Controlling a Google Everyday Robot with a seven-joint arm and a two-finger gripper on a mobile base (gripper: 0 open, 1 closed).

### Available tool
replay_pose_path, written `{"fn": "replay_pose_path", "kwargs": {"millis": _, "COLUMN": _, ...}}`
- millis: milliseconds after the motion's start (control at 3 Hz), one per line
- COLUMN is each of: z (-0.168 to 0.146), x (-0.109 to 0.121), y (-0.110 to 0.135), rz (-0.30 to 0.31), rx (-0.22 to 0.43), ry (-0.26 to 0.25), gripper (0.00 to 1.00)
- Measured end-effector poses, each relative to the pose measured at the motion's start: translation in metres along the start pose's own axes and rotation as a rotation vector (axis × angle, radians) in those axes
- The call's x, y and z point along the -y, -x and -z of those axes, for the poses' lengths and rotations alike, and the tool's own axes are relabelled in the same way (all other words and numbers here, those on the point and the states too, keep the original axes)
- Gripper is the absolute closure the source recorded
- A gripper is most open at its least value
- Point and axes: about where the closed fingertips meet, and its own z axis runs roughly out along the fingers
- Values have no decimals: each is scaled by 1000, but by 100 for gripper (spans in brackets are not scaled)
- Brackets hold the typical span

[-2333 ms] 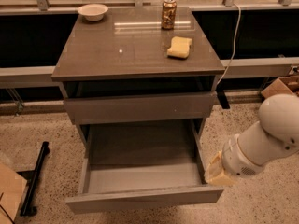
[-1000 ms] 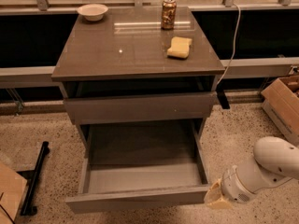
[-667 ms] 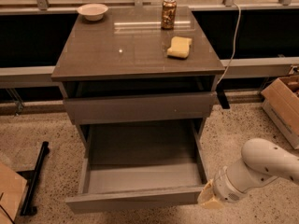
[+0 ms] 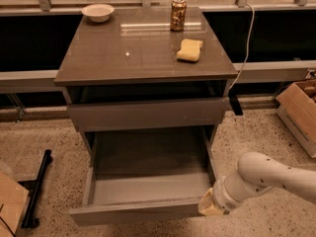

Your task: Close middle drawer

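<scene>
Gripper point(image 4: 211, 208): at the front right corner of the middle drawer point(image 4: 140, 213); I cannot tell its grip.
Cabinet top point(image 4: 133, 46): one bowl point(image 4: 98, 12), one can point(image 4: 178, 14), one sponge point(image 4: 190, 50).

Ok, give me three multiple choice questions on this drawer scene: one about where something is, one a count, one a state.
1. Where is the tool?
A) high at the upper left
B) low at the right, by the front corner of the middle drawer
C) out of view

2. How many things stand on the cabinet top?
A) one
B) three
C) five

3. What state is the middle drawer in?
A) pulled far out
B) fully shut
C) lifted out onto the floor

Answers:
1 B: the tool sits at the arm's end beside the drawer's right front corner.
2 B: a bowl, a can and a sponge are up there.
3 A: its grey inside lies open to view, well forward of the cabinet.
</scene>
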Motion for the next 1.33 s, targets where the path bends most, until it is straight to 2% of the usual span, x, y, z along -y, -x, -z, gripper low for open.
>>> {"fn": "replay_pose_path", "kwargs": {"millis": 333, "z": -41, "x": 38, "y": -11, "rz": 2, "rx": 21, "ry": 17, "gripper": 100}}
{"fn": "replay_pose_path", "kwargs": {"millis": 667, "z": -41, "x": 38, "y": -11, "rz": 2, "rx": 21, "ry": 17, "gripper": 100}}
{"fn": "replay_pose_path", "kwargs": {"millis": 1000, "z": -59, "x": 65, "y": -13, "rz": -14, "rx": 34, "ry": -1, "gripper": 100}}
{"fn": "replay_pose_path", "kwargs": {"millis": 1333, "z": -59, "x": 63, "y": -13, "rz": -14, "rx": 34, "ry": -1, "gripper": 100}}
